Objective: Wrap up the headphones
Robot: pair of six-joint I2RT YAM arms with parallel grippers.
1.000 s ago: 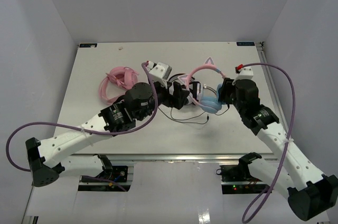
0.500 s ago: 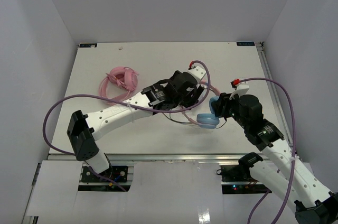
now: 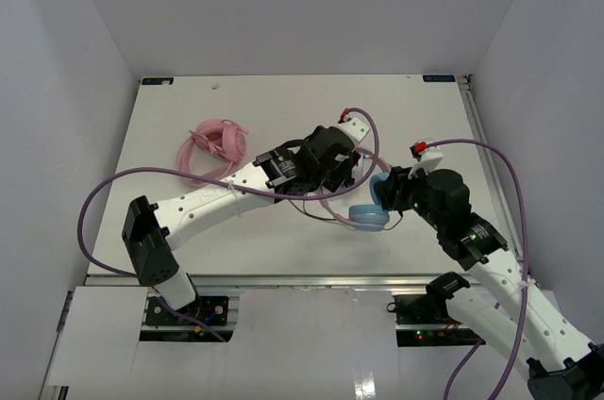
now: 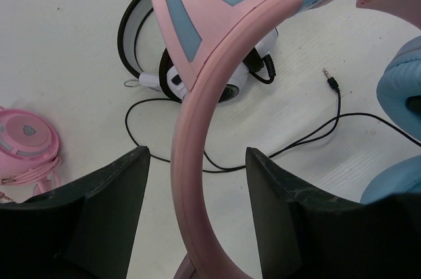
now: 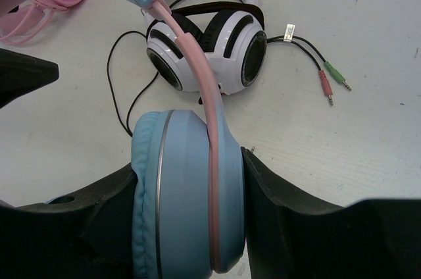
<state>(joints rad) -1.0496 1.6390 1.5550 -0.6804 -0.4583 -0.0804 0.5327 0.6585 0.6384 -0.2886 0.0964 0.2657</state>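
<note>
Right jaws pinching one light blue round ear cup of the cat-ear over-ear headphones [image 5: 177,187], one finger flat on each side, so that end is fixed. Left jaws spread either side of the pink plastic headband [image 4: 191,127] with a gap showing on both sides: straddling it, not gripping. My read is the right side anchors the set while the left lines up for a second hold on the band, which would steady it for winding. The headphones sit centre-right of the white worktop [image 3: 189,108], between the two arms and apparently lifted off the surface. The long axis runs across from the right jaws toward the left jaws, the band arching between them. A blue-faced pink cat ear [image 4: 197,2] points away from the left wrist. Second blue cup [image 4: 402,81] is close to the held one. Thin dark cable [image 4: 309,137] lies loose in curves on the worktop below, with its jack plug [image 4: 331,81] free, so no wrapping done yet by the look of it. The glossy white-and-black headphones [image 5: 207,49] lie just beyond, and the all-pink headphones [image 3: 215,141] are well apart to the left; neither is touched.
</note>
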